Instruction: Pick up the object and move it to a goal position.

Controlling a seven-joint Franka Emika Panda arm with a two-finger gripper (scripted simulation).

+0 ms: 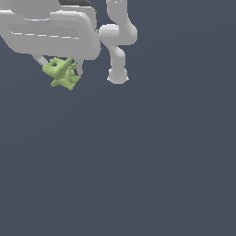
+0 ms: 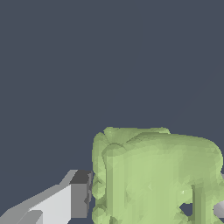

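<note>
The object (image 1: 62, 73) is a small light-green lumpy thing with pointed protrusions, hanging under the white hand at the exterior view's upper left. My gripper (image 1: 60, 69) is shut on it, one thin finger (image 1: 40, 60) showing on one side and the other finger (image 1: 80, 69) on the opposite side. In the wrist view the object (image 2: 153, 175) fills much of the picture, pressed between a grey-tipped finger (image 2: 78, 197) and a second finger (image 2: 220, 209) barely visible at the picture's edge.
The white arm's links and base (image 1: 118, 76) stand at the exterior view's upper middle, just to the right of the gripper. A plain dark blue-grey floor (image 1: 138, 161) spreads around everything.
</note>
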